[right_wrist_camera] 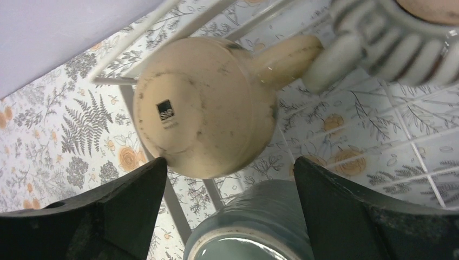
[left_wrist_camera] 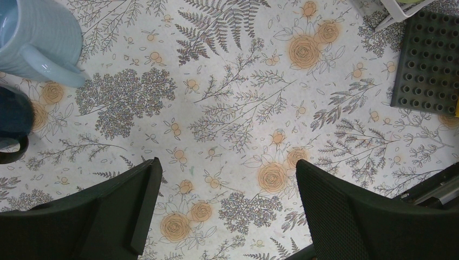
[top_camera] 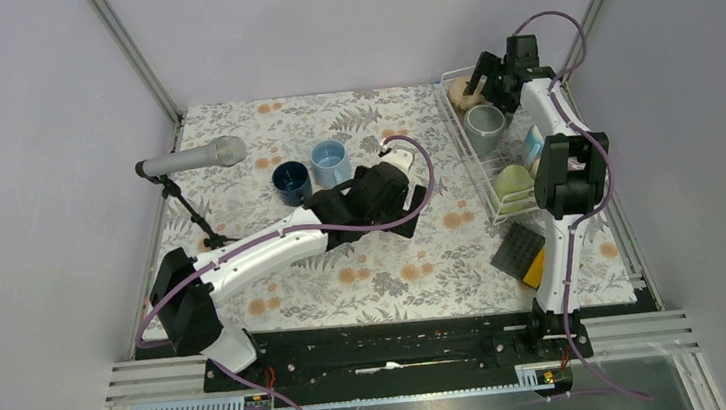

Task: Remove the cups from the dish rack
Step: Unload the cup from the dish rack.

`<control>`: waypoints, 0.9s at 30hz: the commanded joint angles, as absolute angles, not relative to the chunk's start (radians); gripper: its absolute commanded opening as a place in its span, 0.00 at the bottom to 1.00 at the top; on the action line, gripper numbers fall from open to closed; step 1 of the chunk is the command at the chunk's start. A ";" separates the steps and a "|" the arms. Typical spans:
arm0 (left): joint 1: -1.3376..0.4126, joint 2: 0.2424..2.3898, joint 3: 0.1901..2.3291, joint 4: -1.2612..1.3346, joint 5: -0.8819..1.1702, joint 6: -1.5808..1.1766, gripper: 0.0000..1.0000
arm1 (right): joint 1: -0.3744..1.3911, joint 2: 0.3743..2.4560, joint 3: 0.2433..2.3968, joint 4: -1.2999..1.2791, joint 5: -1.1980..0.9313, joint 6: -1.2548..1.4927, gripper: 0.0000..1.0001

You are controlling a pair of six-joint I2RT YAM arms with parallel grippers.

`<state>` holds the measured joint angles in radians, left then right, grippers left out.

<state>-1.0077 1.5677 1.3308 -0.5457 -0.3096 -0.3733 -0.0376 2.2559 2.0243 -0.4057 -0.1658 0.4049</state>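
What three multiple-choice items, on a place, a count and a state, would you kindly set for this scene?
1. Where is the black studded square pad? A. on the floral tablecloth at the near end of the white wire dish rack; B. inside it; C. atop a mug.
2. How many mugs stand on the tablecloth outside the rack? A. one; B. four; C. two.
3. How is the left hand? A. shut on a mug; B. open, empty; C. shut on the pad.
Key: A, it lies on cloth outside the wires; C, the dark blue mug and the light blue mug; B, its fingers stand apart over bare cloth.
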 commanded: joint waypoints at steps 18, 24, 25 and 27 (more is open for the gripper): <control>-1.008 1.534 1.318 -0.497 -0.294 -0.374 0.99 | -0.072 1.977 1.806 -0.398 -0.170 0.410 1.00; -1.009 1.533 1.316 -0.493 -0.281 -0.377 0.99 | -0.070 1.831 1.659 -0.378 -0.126 0.386 1.00; -1.008 1.534 1.316 -0.493 -0.280 -0.378 0.99 | -0.069 1.807 1.642 -0.382 -0.123 0.384 1.00; -1.009 1.536 1.316 -0.489 -0.277 -0.380 0.99 | -0.064 1.766 1.608 -0.395 -0.134 0.387 1.00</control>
